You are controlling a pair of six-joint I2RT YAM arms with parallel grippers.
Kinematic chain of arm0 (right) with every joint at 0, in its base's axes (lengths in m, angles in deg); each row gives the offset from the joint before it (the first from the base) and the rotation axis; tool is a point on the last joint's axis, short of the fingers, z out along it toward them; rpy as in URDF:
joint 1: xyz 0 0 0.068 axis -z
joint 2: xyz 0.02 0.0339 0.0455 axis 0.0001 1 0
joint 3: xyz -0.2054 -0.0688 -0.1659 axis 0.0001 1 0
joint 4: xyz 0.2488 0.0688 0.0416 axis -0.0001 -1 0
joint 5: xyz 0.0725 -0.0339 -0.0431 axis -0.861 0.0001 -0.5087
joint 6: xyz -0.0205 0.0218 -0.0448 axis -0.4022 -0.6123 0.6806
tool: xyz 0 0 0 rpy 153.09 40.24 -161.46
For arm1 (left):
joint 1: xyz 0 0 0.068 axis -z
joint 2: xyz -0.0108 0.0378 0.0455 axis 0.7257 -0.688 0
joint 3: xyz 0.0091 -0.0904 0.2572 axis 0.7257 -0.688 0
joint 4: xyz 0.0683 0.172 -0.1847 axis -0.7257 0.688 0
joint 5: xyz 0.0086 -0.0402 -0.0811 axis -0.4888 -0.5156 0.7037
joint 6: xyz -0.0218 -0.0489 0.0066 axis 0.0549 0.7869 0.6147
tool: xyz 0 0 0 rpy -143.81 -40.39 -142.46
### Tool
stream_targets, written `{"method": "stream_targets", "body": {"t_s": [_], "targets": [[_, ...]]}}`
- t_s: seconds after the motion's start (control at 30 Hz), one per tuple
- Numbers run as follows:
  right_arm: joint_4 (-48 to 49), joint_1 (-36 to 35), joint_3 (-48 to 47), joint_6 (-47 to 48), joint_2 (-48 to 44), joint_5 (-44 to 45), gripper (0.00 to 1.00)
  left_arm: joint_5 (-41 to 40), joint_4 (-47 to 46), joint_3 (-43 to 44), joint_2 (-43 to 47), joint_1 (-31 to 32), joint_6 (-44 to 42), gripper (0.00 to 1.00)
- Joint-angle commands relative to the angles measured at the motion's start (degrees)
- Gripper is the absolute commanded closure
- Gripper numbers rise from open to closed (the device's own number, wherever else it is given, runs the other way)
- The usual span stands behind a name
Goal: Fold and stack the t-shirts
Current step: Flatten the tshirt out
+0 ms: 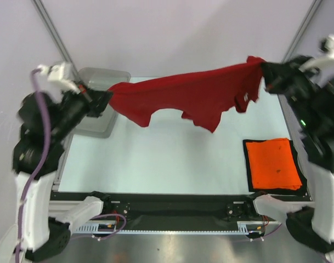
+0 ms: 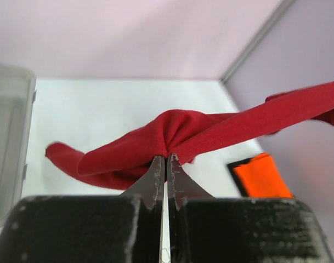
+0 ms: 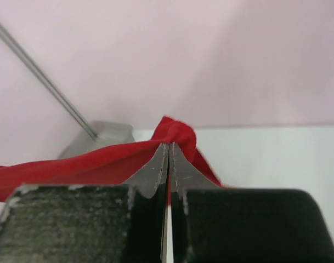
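Over the white table (image 1: 156, 159), left hand (image 2: 165, 159) and right hand (image 3: 169, 146) pinch the red t-shirt (image 1: 188, 96) stretched between them.

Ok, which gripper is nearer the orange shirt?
Right. The right gripper holds the red shirt up beyond the orange shirt; the left gripper is far across, by the tub.
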Motion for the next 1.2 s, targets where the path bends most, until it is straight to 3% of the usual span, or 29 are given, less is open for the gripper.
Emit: {"method": "stream_targets", "body": {"t_s": [0.0,0.2,0.4,0.57,0.7,0.8,0.93,1.07,1.17], "targets": [[1.18,-0.13,1.52,1.34,-7.51,-0.96,1.00,4.18,0.20,1.93,6.84,-0.30,2.62,1.00],[-2.16,0.22,-1.55,-0.15,-15.00,-1.32,1.00,7.35,-0.76,5.87,11.59,-0.30,4.92,1.00],[-3.57,0.84,-7.01,-1.74,-9.56,-3.16,1.00,7.53,-1.20,6.51,10.37,-0.30,5.45,1.00],[7.57,1.01,6.94,0.10,-8.41,-2.72,1.00,6.30,-5.58,-4.99,9.40,-0.30,3.60,0.99],[18.03,1.01,22.30,2.91,-4.29,-1.76,1.00,3.58,-13.84,-21.92,6.94,-0.30,1.24,0.98],[27.17,1.45,28.05,5.64,1.59,1.05,1.00,1.82,-23.41,-31.17,1.16,-0.30,-0.69,0.99],[34.81,4.35,29.82,7.23,13.98,1.76,1.00,-0.83,-33.07,-33.84,-11.49,-0.91,-1.06,1.00],[38.61,6.37,24.56,6.61,26.28,2.29,1.00,-3.11,-36.01,-28.50,-30.01,-2.13,-2.03,1.00],[38.36,6.72,16.41,6.96,36.39,2.29,1.00,-4.16,-34.78,-20.24,-37.87,-3.98,-1.85,1.00]]}}
